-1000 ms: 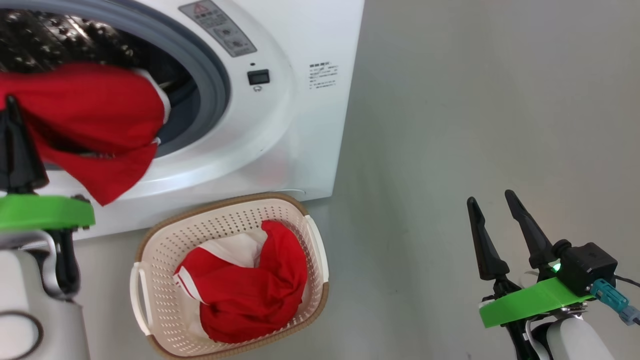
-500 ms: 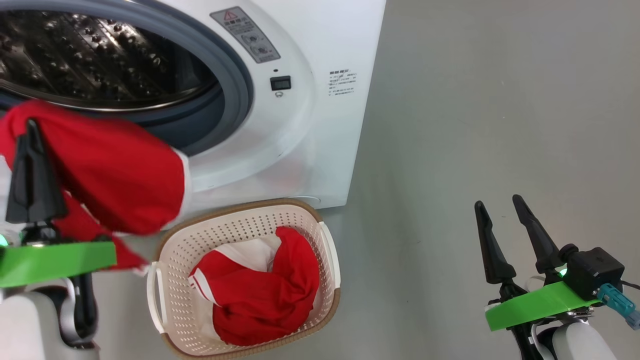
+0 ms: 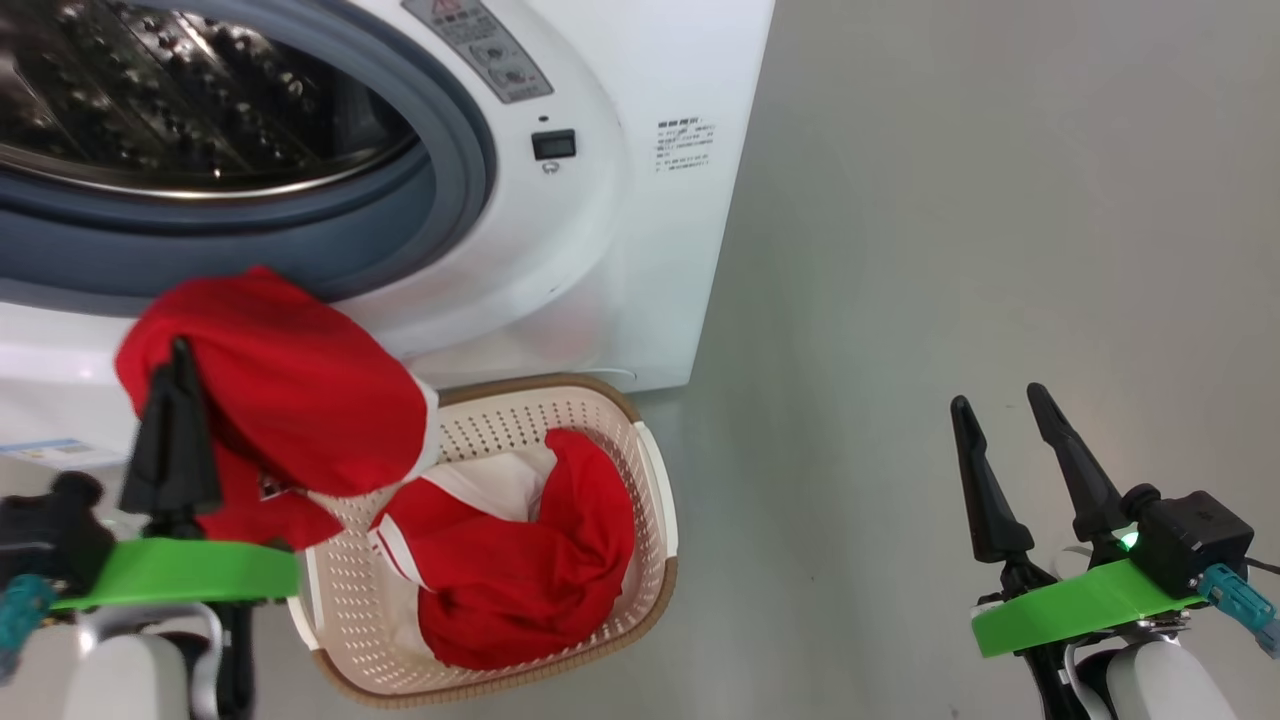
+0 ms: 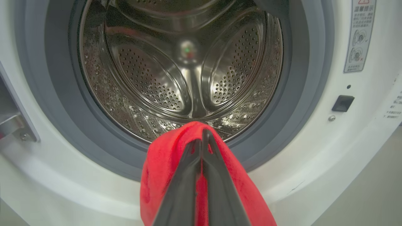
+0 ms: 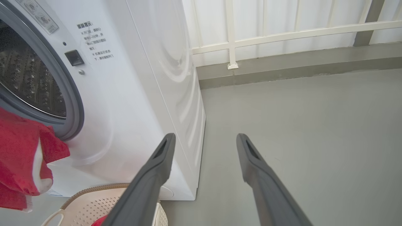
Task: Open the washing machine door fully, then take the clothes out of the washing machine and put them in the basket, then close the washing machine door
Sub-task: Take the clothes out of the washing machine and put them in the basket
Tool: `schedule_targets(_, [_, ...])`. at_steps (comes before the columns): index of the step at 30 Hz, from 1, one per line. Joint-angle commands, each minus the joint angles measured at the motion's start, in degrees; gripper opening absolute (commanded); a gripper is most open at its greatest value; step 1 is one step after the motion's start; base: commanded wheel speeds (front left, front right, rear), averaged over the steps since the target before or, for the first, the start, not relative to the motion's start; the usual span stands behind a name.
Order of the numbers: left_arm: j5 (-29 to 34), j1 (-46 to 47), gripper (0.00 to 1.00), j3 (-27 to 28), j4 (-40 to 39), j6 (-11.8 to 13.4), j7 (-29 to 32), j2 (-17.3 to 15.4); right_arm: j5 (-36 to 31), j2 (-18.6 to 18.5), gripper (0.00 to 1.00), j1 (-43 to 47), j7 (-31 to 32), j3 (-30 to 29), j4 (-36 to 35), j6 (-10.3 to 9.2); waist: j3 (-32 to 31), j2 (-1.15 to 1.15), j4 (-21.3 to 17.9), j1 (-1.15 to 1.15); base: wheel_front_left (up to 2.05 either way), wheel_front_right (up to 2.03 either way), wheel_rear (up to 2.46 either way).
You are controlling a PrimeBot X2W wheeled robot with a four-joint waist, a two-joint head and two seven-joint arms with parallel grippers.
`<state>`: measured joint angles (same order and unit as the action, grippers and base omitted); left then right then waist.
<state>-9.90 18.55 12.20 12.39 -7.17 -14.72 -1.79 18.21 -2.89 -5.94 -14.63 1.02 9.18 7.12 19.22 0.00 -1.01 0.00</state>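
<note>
1. Pinching a fold of a red garment [image 3: 300, 400], the left gripper [image 3: 180, 350] has its two dark fingers clenched tight together, with cloth bunched around them.
2. That garment hangs in the air outside the washing machine [image 3: 640, 250], in front of the lower part of its white front and over the left rim of the basket [image 3: 655, 520]. A white-trimmed edge shows on its right side.
3. The basket stands on the grey floor [image 3: 950, 250], right against the foot of the machine and near its right corner.
4. A second red garment [image 3: 520, 590] with white trim lies crumpled inside the basket and covers much of its floor.
5. The machine's round opening stands uncovered. The grey rubber ring [image 3: 460, 170] circles it, and behind the ring the steel drum [image 4: 150, 78] shows shiny, perforated walls.
6. The right gripper [image 3: 999, 398] hovers well to the right of the machine and basket, above bare floor. Its fingers are spread apart and released, holding nothing.
7. Far beyond the machine's right side, a pale railing [image 5: 230, 34] stands along the edge of the floor.
</note>
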Motion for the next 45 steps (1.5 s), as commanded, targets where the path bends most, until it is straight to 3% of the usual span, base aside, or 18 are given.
schedule_targets(1, [-0.9,-0.5,0.0,0.6,0.6,-0.3,-0.3,-1.1,0.6,0.0,1.0,-0.7,-0.4,1.2,-1.7,0.36,1.5,0.0,-0.1,0.0,0.0,0.0,0.0])
schedule_targets(15, [-2.0,3.4,0.0,-5.2,15.6,-0.3,-0.3,-1.1,0.8,0.0,1.0,-3.4,-0.4,0.8,-2.7,0.36,8.5,0.0,-1.1,0.0,0.0,0.0,0.0])
schedule_targets(29, [-2.0,13.2,0.0,-10.0,34.1,-0.3,-0.3,-1.1,0.6,0.0,1.0,-7.1,-0.4,1.2,-3.8,0.36,17.0,0.0,-1.3,0.0,0.0,0.0,0.0])
schedule_targets(38, [-6.3,16.4,0.0,-16.2,41.6,-0.3,-0.3,-1.1,0.5,0.0,1.0,-8.1,-0.4,1.6,-3.8,0.36,18.8,0.0,-1.9,0.0,0.0,0.0,0.0])
schedule_targets(45, [-6.5,16.6,0.43,-15.7,42.3,-0.3,-0.3,-1.1,0.4,0.0,1.0,-7.9,-0.4,1.7,-3.7,0.36,18.5,0.0,-1.9,0.0,0.0,0.0,0.0])
